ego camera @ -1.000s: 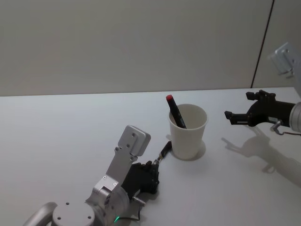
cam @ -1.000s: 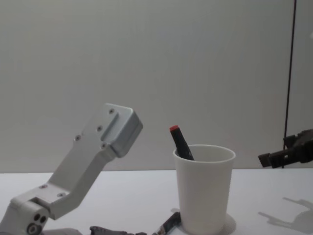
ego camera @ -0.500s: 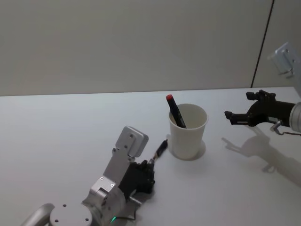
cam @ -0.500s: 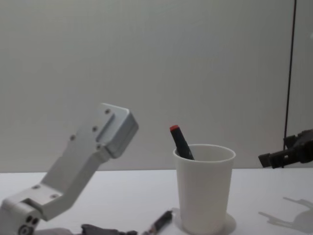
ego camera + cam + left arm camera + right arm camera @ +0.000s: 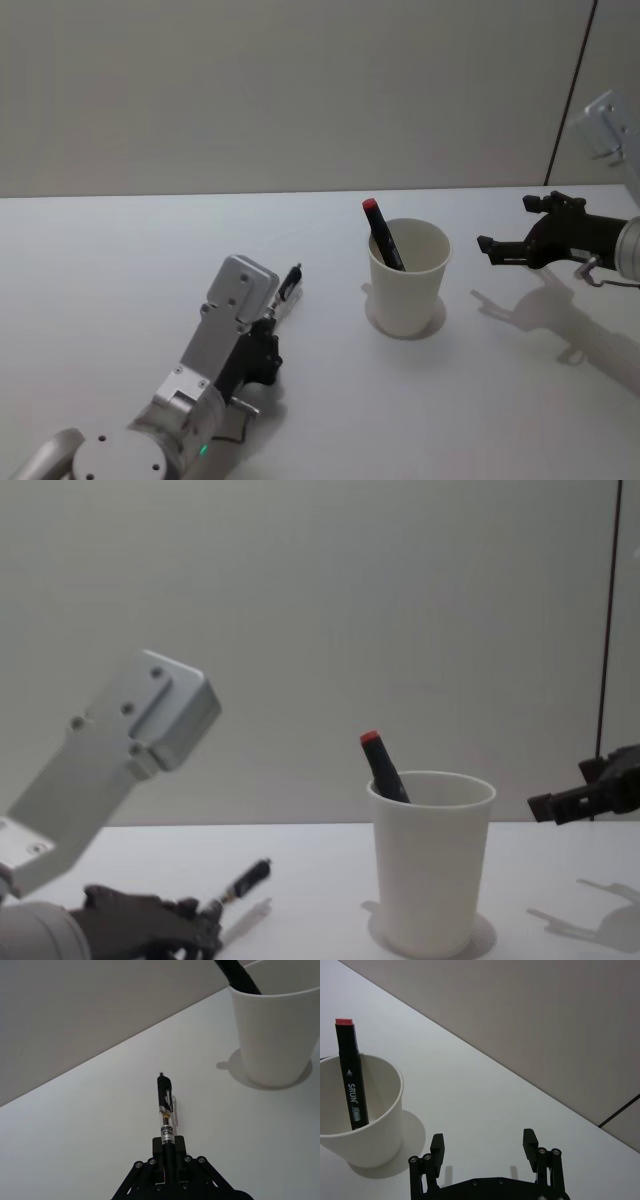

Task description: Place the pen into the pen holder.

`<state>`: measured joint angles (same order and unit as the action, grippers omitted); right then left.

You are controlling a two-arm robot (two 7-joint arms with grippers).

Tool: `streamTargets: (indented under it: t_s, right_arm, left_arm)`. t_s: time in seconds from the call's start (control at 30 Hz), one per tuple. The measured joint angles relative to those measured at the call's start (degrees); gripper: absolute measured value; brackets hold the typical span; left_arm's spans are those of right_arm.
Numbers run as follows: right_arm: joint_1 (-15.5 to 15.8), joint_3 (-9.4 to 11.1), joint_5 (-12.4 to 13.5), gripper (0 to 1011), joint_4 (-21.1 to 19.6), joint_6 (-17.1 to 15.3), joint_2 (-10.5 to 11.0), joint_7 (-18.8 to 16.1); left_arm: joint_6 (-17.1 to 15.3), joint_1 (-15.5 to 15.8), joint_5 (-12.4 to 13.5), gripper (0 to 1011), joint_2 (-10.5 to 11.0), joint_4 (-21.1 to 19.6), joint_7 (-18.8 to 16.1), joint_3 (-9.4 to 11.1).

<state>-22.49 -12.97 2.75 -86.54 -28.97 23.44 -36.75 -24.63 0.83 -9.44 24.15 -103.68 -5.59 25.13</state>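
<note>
Head view: left claw [image 5: 276, 308] grips the pen [image 5: 291, 281] left of the pen holder [image 5: 405, 295]; right claw [image 5: 505, 225] open beside it.

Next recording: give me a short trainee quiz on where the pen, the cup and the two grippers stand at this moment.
1. True or false: the pen clamped in the left gripper already stands inside the pen holder.
2. What is already in the pen holder? A: a red-capped black marker. B: a pair of scissors. C: nothing.
3. Fill in: the right gripper, hovering to the right of the pen holder, has its fingers ____ (open or shut).
Key: 1 false, the pen is held out to the left of the pen holder; 2 A; 3 open.
</note>
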Motion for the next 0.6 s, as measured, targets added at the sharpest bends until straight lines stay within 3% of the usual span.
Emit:
streamTargets:
  t_s: [0.6]
  right_arm:
    - [0.00,0.00,0.00,1000,0.00,0.00,0.00,0.00]
  left_arm:
    - [8.74,-0.89,3.53,138,0.94,-1.99,-4.92,-2.09]
